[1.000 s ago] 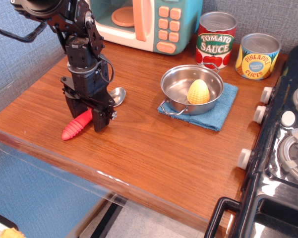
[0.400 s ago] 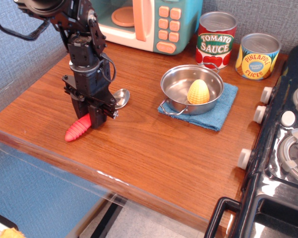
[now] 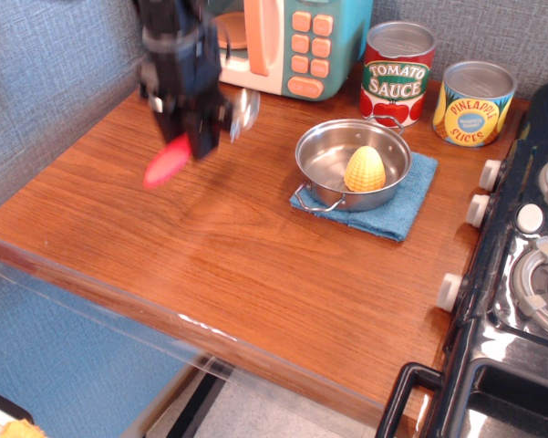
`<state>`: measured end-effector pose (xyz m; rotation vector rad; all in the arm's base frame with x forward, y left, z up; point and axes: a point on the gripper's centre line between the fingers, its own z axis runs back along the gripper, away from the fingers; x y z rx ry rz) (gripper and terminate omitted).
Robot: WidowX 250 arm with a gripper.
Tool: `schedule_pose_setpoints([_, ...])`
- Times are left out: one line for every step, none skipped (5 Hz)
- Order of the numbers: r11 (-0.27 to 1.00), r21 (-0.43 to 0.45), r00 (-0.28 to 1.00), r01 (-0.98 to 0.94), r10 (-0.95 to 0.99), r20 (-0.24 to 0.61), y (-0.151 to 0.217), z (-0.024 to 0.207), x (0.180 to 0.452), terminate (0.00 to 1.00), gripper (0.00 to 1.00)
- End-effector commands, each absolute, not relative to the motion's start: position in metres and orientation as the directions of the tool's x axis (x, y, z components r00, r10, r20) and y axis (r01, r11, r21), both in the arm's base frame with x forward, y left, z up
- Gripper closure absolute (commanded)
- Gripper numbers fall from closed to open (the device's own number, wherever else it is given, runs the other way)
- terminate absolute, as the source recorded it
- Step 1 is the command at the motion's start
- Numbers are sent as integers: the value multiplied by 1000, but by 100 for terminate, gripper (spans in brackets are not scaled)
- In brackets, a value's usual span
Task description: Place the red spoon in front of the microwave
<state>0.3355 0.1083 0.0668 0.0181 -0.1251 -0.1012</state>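
My gripper is shut on the red spoon and holds it in the air above the wooden table. The spoon's red handle sticks out down to the left and its silver bowl points to the right; both are blurred by motion. The teal and white microwave stands at the back of the table, just behind and to the right of the gripper, with its pink turntable plate partly hidden by the arm.
A steel pot with a yellow corn cob sits on a blue cloth. A tomato sauce can and a pineapple slices can stand at the back right. A black stove fills the right edge.
The gripper has lifted the red spoon off the table and carried it up and back toward the microwave. The pot, cans and cloth have not moved.
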Motion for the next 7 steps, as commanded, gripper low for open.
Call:
schedule_pose_setpoints([994, 104, 991, -38, 25, 128, 177, 72, 359, 0, 100])
schedule_pose_setpoints([991, 118, 994, -60, 49, 96, 195, 60, 363, 0, 100])
schedule_pose_setpoints([990, 128, 995, -66, 55, 88, 205, 53, 370, 0, 100])
schedule_pose_setpoints([988, 141, 996, -58, 48, 73, 212, 46, 379, 0, 100])
schedule_pose_setpoints([991, 130, 997, -24, 14, 79, 217, 40, 383, 0, 100])
schedule_pose_setpoints([991, 133, 997, -18, 8, 74, 218, 39, 383, 0, 100])
schedule_pose_setpoints([991, 136, 997, -18, 7, 81, 216, 43, 380, 0, 0])
